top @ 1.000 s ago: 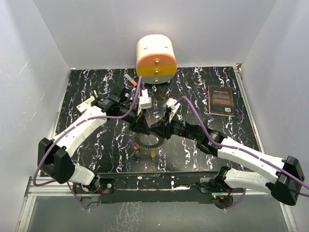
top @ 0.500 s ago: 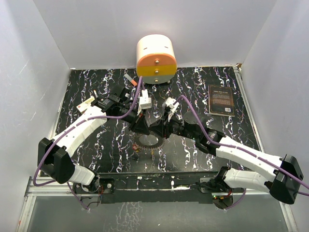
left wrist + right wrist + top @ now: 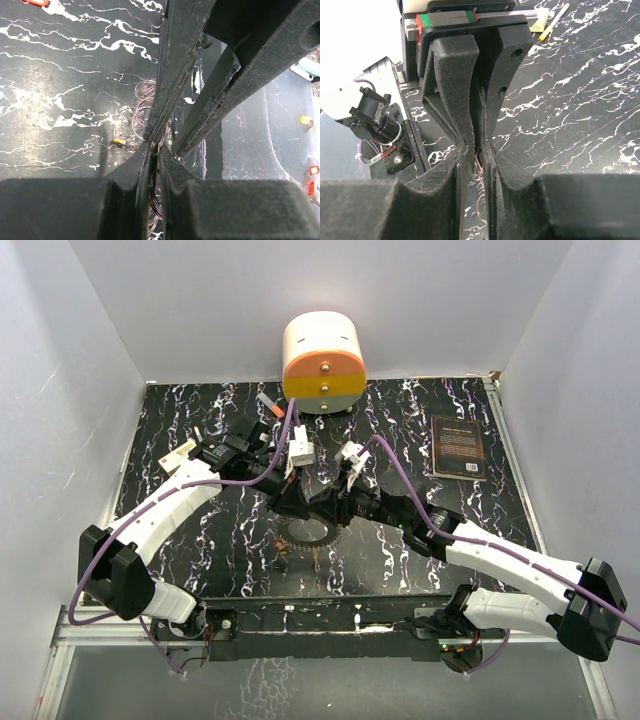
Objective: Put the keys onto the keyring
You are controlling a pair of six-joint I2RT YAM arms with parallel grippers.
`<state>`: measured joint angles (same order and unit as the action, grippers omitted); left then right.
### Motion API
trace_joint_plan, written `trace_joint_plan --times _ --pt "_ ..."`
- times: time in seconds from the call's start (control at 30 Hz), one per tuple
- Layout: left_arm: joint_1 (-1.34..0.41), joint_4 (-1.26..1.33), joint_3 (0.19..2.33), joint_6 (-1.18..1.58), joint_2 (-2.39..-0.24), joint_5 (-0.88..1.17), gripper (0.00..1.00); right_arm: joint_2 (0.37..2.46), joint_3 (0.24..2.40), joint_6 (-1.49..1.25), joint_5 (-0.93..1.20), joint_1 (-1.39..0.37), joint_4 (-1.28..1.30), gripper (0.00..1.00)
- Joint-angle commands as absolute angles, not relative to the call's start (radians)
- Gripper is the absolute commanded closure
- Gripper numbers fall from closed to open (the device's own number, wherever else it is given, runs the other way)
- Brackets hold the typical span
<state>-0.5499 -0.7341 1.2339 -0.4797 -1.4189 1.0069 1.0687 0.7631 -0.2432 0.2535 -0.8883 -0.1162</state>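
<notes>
The keyring (image 3: 308, 533) hangs over mid-surface, its far edge pinched in the closed left hand (image 3: 156, 152), apparently to steady it (wire shows between the fingers (image 3: 130, 200)). Whether the nearly closed right hand (image 3: 476, 150) grips anything cannot be told.

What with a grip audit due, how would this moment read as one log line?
left gripper: shut on keyring | right gripper: tips at left's, grip unclear | yellow key: hanging from keyring

- Your right gripper (image 3: 475, 150) has its fingertips barely apart.
- Thin wire loops (image 3: 479, 172) sit between them.
- The left gripper (image 3: 475, 136) meets your fingertips tip-to-tip.
</notes>
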Motion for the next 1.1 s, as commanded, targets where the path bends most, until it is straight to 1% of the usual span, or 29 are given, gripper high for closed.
trace_joint_plan --times 0.0,0.27,0.67,0.7,0.73,0.77,0.8,0.87,0.93,1.07 --pt "-0.558 -0.735 1.288 -0.496 -1.373 1.075 1.00 1.072 0.802 -0.247 0.268 -0.883 -0.169 0.76" --pt "-0.558 -0.733 1.292 -0.494 -1.373 1.075 1.00 1.073 0.799 -0.253 0.281 -0.881 -0.169 0.92" --pt "-0.558 -0.724 1.287 -0.486 -1.373 1.087 1.00 1.026 0.770 -0.248 0.254 -0.876 -0.176 0.92" --pt "-0.558 -0.724 1.287 -0.487 -1.373 1.090 1.00 1.029 0.768 -0.251 0.255 -0.877 -0.174 0.90" --pt "-0.557 -0.726 1.289 -0.489 -1.373 1.092 1.00 1.031 0.765 -0.254 0.253 -0.876 -0.174 0.82" --pt "-0.557 -0.728 1.290 -0.490 -1.373 1.092 1.00 1.033 0.763 -0.254 0.256 -0.876 -0.175 0.76" --pt "-0.558 -0.729 1.290 -0.491 -1.373 1.091 1.00 1.034 0.762 -0.255 0.264 -0.875 -0.176 0.72" --pt "-0.557 -0.731 1.292 -0.491 -1.373 1.092 1.00 1.045 0.766 -0.257 0.281 -0.874 -0.176 0.71" --pt "-0.558 -0.732 1.293 -0.491 -1.373 1.092 1.00 1.056 0.771 -0.258 0.290 -0.873 -0.175 0.72" --pt "-0.557 -0.737 1.301 -0.494 -1.373 1.093 1.00 1.058 0.769 -0.256 0.287 -0.870 -0.175 0.85"
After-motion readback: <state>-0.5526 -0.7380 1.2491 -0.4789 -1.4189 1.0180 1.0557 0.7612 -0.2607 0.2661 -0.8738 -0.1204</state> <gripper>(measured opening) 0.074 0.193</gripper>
